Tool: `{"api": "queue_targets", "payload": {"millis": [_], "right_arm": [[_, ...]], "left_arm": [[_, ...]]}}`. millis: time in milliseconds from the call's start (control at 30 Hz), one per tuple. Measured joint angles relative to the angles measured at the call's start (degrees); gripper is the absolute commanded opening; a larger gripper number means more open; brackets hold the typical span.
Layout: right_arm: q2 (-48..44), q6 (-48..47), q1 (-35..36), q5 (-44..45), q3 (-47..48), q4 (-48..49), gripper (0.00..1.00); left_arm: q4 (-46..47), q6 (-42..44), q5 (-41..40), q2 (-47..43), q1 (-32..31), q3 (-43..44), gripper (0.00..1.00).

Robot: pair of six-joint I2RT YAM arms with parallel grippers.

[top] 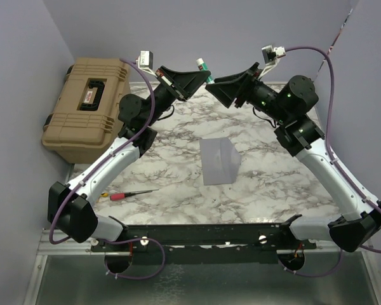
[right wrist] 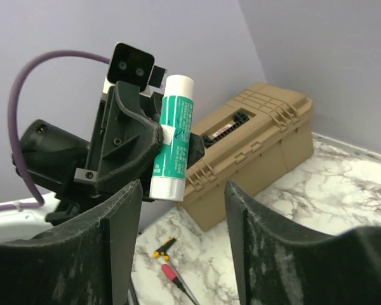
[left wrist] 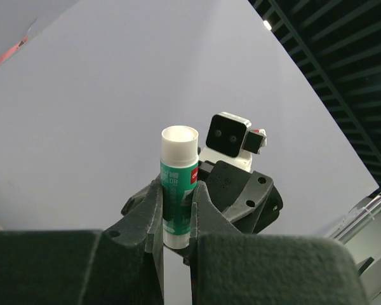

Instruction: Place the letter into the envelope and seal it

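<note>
A robot lab cell: plain lilac walls (top: 25, 57) box in a marble-print table (top: 178, 136). The left arm (top: 111, 166) and right arm (top: 333, 181) are bolted to a rail (top: 203, 236) along the bottom, with a tan case (top: 70, 127) upper left and a screwdriver (top: 132, 194) lower left.

Your overhead view sits high above and behind the arm bases, looking down on the marble table (top: 178, 146), with the tan case (top: 82, 108) at upper left. The left wrist camera (right wrist: 132, 63) tilts up along its own fingers (left wrist: 149, 216) toward wall and ceiling, with the glue stick (left wrist: 179, 184) very close at frame centre. The right wrist camera (left wrist: 228, 135) looks level between its own fingers (right wrist: 120, 241), with the case at right. The wrist views face each other at close range. All three share the glue stick. The overhead and right wrist views also share the case and the red-handled screwdriver (top: 124, 195).
</note>
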Motion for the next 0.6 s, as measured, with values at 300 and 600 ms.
{"api": "queue_targets", "payload": {"millis": [300, 600], "right_arm": [[1.77, -1.40, 0.70, 0.39, 0.17, -0.37, 0.34], [2.08, 4.87, 0.68, 1.31, -0.09, 1.81, 0.01]], "left_arm": [[-0.20, -0.28, -0.72, 0.92, 0.04, -0.09, 0.00], [0.37, -0.63, -0.81, 1.07, 0.00, -0.46, 0.00]]}}
